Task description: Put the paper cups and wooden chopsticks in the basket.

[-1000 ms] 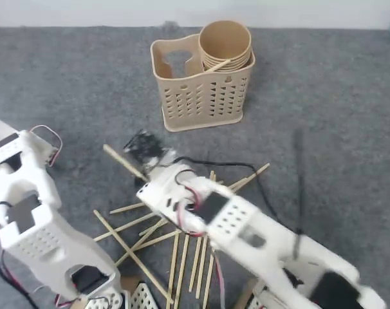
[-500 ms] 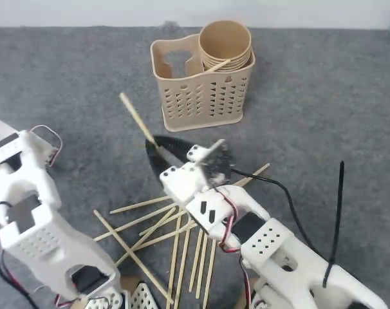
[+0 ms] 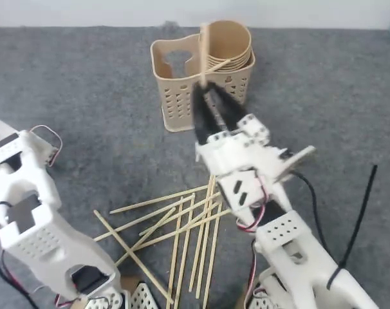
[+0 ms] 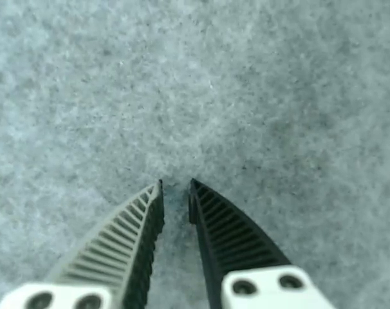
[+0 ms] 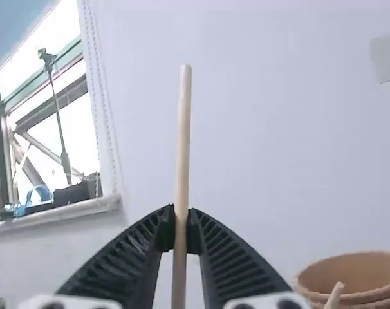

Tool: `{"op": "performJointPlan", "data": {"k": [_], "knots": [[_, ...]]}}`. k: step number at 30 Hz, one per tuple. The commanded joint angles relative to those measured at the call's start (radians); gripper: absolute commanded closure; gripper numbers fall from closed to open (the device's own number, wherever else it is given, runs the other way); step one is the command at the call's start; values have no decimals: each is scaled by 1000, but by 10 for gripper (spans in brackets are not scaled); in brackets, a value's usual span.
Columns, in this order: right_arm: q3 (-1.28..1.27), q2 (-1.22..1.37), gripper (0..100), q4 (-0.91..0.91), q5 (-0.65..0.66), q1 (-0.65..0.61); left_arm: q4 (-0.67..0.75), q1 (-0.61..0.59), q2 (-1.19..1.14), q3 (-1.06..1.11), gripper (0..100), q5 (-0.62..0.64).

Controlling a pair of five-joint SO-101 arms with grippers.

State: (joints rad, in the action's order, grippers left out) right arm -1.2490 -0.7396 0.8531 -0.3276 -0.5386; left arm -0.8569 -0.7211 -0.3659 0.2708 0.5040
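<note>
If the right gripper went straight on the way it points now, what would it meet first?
Probably nothing near: the right gripper, shut on a chopstick, aims past the paper cups toward the white wall. In the high view it hangs by the basket, so depth is uncertain.

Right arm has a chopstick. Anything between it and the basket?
Nothing visible. The chopstick is clamped in the right arm's jaws by the basket front wall. Stacked paper cups fill one compartment; the other looks empty.
</note>
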Motion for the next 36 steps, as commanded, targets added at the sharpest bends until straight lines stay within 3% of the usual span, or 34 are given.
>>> {"op": "performJointPlan", "data": {"k": [1, 5, 9, 13, 22, 28, 36], "knots": [[97, -44, 991, 36, -109, 74, -9, 0, 9, -39, 938, -18], [195, -30, 991, 19, -144, 102, -9, 0, 9, -39, 938, -20], [439, 107, 991, -124, -146, 102, -9, 0, 9, -39, 938, -20], [789, 372, 991, -216, -146, 99, -9, 0, 9, -39, 938, -20], [1504, 1018, 991, -231, -144, 102, -8, 0, 9, -39, 938, -20], [1568, 1208, 991, -232, -141, 102, -8, 0, 9, -39, 938, -20], [1568, 1214, 991, -311, -69, 87, -8, 0, 9, -39, 938, -20]]}}
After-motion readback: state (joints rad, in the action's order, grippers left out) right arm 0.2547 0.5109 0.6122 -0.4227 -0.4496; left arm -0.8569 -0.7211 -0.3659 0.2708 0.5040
